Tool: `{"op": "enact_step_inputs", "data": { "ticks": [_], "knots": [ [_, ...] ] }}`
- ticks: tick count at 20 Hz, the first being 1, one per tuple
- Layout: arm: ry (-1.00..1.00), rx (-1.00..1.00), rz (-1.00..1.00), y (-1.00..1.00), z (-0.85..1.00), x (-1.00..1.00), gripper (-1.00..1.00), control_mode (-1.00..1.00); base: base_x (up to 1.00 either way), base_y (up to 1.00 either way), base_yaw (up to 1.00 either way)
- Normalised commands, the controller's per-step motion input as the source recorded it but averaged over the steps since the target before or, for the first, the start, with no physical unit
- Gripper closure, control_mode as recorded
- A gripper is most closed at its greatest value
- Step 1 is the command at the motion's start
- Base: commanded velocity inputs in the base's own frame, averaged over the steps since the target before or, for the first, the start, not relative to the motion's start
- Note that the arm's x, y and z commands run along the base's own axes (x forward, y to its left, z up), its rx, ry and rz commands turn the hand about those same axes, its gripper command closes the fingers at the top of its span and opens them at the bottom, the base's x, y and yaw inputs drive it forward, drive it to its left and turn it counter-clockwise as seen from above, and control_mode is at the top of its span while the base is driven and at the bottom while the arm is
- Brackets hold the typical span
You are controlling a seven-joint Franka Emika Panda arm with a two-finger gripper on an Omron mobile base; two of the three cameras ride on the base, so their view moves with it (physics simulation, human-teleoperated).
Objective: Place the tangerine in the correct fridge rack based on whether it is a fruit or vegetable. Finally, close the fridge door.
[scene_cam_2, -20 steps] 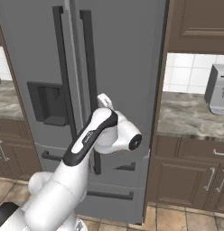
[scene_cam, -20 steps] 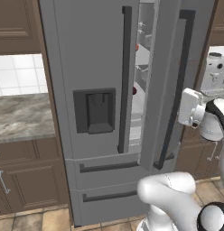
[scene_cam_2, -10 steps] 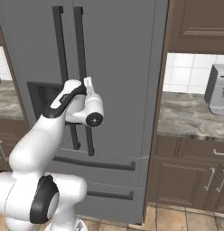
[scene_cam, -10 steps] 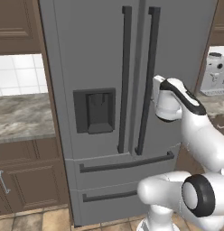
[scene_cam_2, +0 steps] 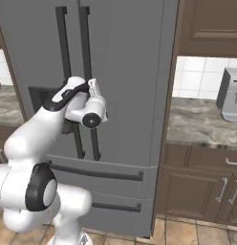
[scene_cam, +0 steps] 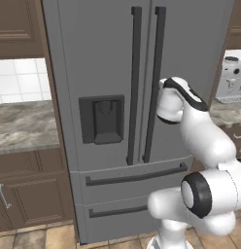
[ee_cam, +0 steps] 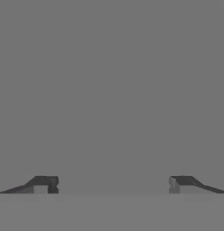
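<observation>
Pincer [ee_cam: 113, 184] spread wide, empty, pressed up to the fridge door [scene_cam: 190, 73].
Both French doors sit flush; its dark bar handle [scene_cam: 152, 82] stands at 9 o'clock of the white wrist.

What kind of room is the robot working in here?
It looks like a home kitchen. A tall grey fridge with both upper doors shut stands between dark wood cabinets, with stone counters and white wall tiles on each side. A coffee machine sits on the right counter.
</observation>
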Motion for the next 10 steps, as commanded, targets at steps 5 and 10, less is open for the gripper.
{"op": "enact_step_inputs", "data": {
  "ticks": [5,10],
  "knots": [
    [0.05,0.03,-0.07,-0.12,0.30,-0.25,-1.00,-1.00,0.00,0.00,0.00],
    [0.00,0.09,-0.03,-0.23,0.34,-0.89,-1.00,-1.00,0.00,0.00,0.00]
  ]
}}
